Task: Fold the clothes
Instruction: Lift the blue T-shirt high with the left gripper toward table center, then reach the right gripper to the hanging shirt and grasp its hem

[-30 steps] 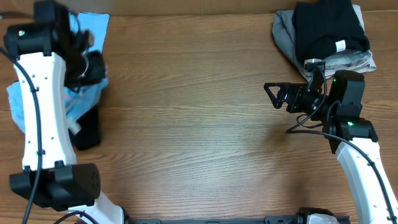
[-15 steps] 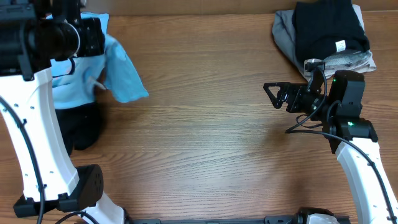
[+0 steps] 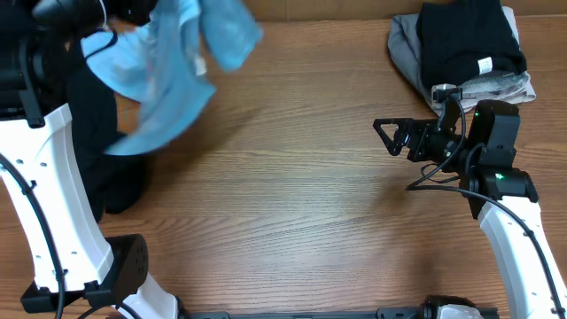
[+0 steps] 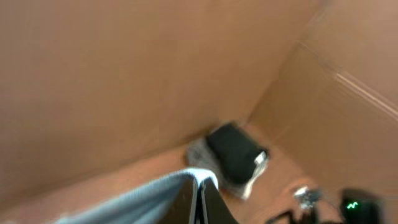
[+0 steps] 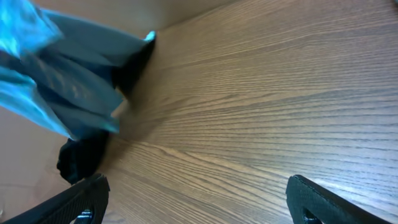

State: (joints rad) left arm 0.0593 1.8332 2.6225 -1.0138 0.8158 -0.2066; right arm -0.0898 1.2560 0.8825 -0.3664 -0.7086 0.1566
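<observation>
The left gripper is pinching the light blue T-shirt, its fingers closed on a fold of the cloth. It is holding the shirt up over the far-left part of the table. The shirt is hanging bunched and blurred, and whether its lower edge is touching the wood cannot be told. Beneath it, at the left edge, a limp black garment is lying on the table. The right gripper is hovering over the right side, pointing left, its fingers spread wide with nothing between them. At the far-right corner a folded pile, black on grey, is sitting just beyond that gripper
</observation>
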